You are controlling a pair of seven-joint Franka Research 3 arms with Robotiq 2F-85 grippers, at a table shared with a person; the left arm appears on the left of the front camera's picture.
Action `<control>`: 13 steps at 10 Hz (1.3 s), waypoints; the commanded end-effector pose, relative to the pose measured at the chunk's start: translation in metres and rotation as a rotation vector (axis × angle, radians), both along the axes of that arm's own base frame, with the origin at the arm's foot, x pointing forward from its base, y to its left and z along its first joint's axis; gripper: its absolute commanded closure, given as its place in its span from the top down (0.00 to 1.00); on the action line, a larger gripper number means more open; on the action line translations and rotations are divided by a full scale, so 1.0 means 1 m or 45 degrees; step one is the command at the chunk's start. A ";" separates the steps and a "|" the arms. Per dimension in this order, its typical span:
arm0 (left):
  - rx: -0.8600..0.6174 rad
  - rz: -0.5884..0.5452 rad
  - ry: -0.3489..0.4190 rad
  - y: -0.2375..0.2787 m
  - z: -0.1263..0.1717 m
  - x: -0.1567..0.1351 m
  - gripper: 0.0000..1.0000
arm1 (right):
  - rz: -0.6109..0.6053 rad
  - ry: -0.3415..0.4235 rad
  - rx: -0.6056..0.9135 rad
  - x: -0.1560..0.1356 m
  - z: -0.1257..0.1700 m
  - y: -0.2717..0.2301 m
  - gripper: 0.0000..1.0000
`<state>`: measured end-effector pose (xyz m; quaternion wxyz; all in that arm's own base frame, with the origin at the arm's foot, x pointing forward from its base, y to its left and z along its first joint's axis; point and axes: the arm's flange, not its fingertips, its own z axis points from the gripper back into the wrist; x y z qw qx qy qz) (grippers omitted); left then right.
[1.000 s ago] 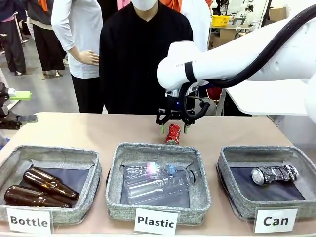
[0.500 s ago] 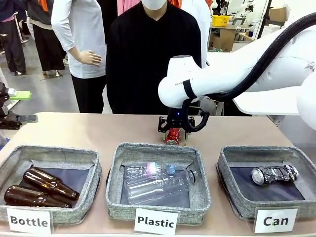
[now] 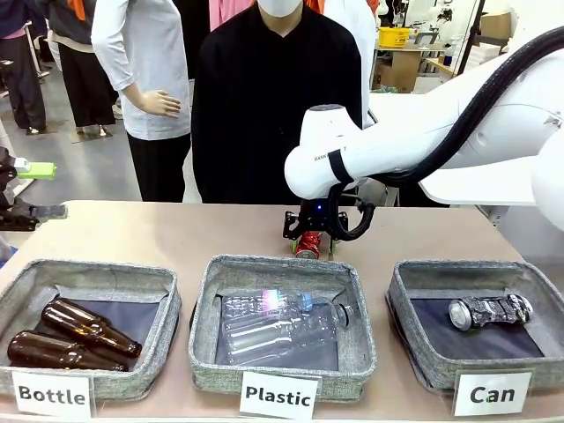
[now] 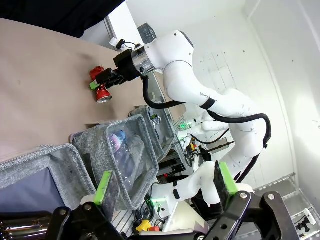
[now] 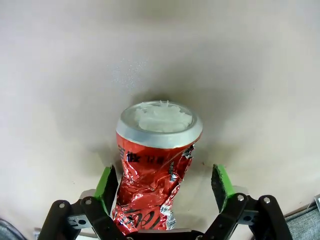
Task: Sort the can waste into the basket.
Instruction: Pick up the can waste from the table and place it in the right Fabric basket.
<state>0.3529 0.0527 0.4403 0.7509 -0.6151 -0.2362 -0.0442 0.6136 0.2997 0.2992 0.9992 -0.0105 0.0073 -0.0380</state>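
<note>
Front view: your right gripper (image 3: 310,246) is down at the crushed red can (image 3: 309,243), which sits on the desk (image 3: 176,231) just behind the Plastic basket (image 3: 357,308), w/ the person across the desk right behind it. The Can basket (image 3: 407,304) is at the right front and already holds the black-and-silver can (image 3: 490,311). The left gripper (image 3: 22,191) sits at the left edge, well apart from the work.

Left wrist view: the left gripper (image 4: 165,189) is wide open and empty, w/ its green pads (image 4: 103,188) spread. Far off you see the red can between the right arm's fingers.

Right wrist view: the right gripper (image 5: 163,184) straddles the can (image 5: 150,165), jaws partly in. The left pad (image 5: 104,183) is at or near the crumpled wall, I can't tell contact. The right pad (image 5: 219,183) is apart from it. So no grip yet, as I read it.

Risks: the can is off-centre, so a close could shove it sideways or tip it. The crushed wall is uneven and may slip or crumple more. On the carry to the Can basket, watch the Plastic basket's rim, as a low pass could clip it.
</note>
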 end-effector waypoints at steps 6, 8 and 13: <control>-0.007 -0.010 0.010 0.002 0.004 -0.003 1.00 | -0.021 0.000 -0.058 -0.001 0.008 -0.002 0.11; -0.007 -0.010 0.010 0.002 0.004 -0.003 1.00 | -0.019 0.010 -0.065 0.001 0.009 -0.002 0.00; -0.007 -0.010 0.010 0.002 0.004 -0.003 1.00 | -0.028 -0.016 -0.046 0.002 0.021 -0.012 0.00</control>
